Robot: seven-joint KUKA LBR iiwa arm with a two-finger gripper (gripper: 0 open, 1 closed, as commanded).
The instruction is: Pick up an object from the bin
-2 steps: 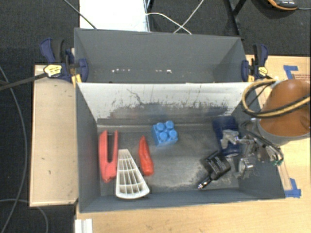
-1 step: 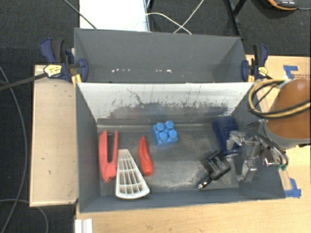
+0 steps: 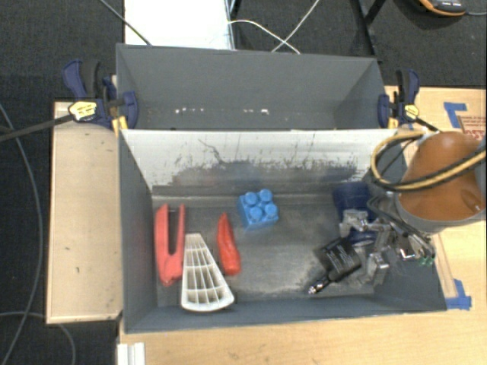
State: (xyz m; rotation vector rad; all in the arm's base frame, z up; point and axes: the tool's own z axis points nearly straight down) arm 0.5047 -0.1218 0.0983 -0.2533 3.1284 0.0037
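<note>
1. Grey bin (image 3: 304,238) floor, scuffed; blue block (image 3: 258,207) mid-floor.
2. Gripper (image 3: 365,261) low, right of block; black object (image 3: 338,261) just beside it. Grip state: cannot tell.
3. Likely grasp step; next needs secure closing, straight lift.

Counting now: 1 light-blue studded block (image 3: 258,207) mid-frame; 2 red pieces lower left, a forked one (image 3: 163,245) and a slim one (image 3: 227,245); 1 white ribbed fan (image 3: 203,278); 1 dark-blue thing (image 3: 351,198) and 1 black thing (image 3: 341,258) at right.
</note>
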